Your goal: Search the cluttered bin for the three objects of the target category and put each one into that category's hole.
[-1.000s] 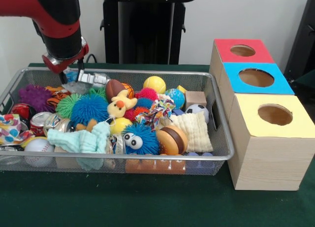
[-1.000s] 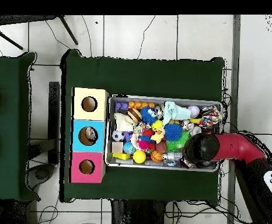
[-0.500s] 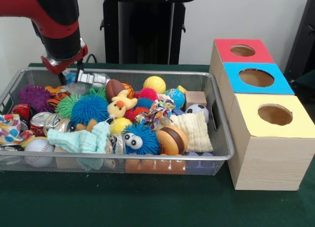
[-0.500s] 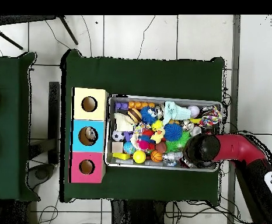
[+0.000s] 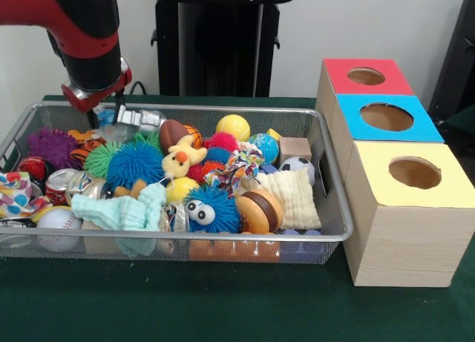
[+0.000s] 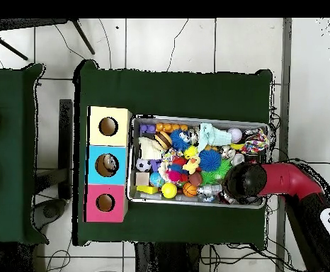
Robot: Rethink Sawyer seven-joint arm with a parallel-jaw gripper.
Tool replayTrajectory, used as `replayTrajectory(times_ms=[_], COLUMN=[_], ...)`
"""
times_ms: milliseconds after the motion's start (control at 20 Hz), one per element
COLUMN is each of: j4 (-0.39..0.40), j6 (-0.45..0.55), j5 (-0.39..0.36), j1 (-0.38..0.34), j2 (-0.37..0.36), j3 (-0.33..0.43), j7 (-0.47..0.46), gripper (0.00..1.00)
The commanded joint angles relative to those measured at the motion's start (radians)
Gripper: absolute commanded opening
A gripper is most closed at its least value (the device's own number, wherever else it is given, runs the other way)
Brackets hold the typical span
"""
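Observation:
A wire mesh bin [image 5: 223, 237] is heaped with toys: a yellow ball [image 5: 233, 126], a brown football [image 5: 172, 133], a soccer ball [image 5: 297, 165], a baseball [image 5: 58, 222], fuzzy koosh balls, cloths and cans. My gripper [image 5: 107, 112] hangs at the bin's far left corner, open, its tips just above a clear plastic bag and a silver toy. Nothing is gripped. In the overhead view the arm's black wrist [image 6: 242, 183] hides the gripper. Red [image 5: 338, 75], blue [image 5: 349, 108] and yellow [image 5: 371, 164] boxes, each with a round hole, stand right of the bin.
The three boxes stand in a row close against the bin's right wall. Something pale shows inside the blue box's hole [image 6: 107, 164]. A black pedestal [image 5: 215, 45] rises behind the bin. Green cloth [image 5: 223, 305] covers the table.
The gripper has stayed still over the bin's far left corner. The toys have not moved.

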Motion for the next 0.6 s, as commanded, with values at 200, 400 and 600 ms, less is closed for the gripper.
replayTrajectory(times_ms=[200, 400, 600], j4=[-0.018, -0.015, -0.011], j6=[-0.111, -0.116, -0.137], j5=[-0.159, -0.174, -0.18], j1=[0.007, 0.009, 0.015], j2=[0.068, 0.073, 0.075], j3=[-0.05, -0.043, -0.043], j7=[-0.091, -0.104, -0.094], gripper=[1.0, 0.0, 0.0])
